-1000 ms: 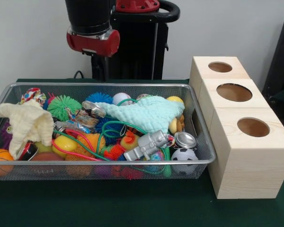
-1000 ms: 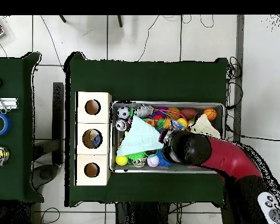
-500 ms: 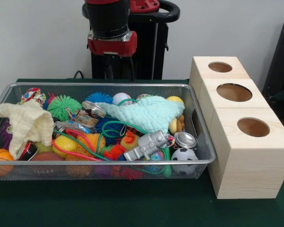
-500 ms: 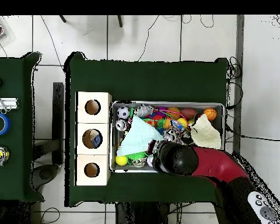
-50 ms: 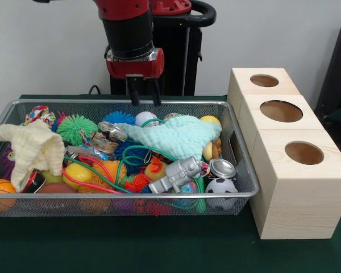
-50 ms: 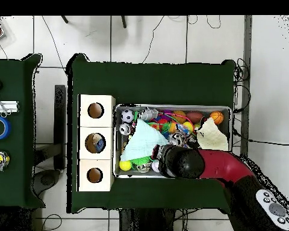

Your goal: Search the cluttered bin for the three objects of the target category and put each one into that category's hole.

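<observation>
Above bin | gripper spread, empty (no readable writing)

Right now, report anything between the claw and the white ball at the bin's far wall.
Nothing visible stands between them: the open claw hangs above the white ball. The pale green cloth only covers the ball's near edge.

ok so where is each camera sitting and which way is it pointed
Front view: sits across the table facing the robot, looking at the wire bin and the wooden box; the red and black arm comes down with its open claw above the bin's far edge.
Overhead view: sits above the table looking straight down; the arm reaches in from the bottom right, hiding the claw.
Both show the bin, its light green cloth and the three-hole box.
</observation>
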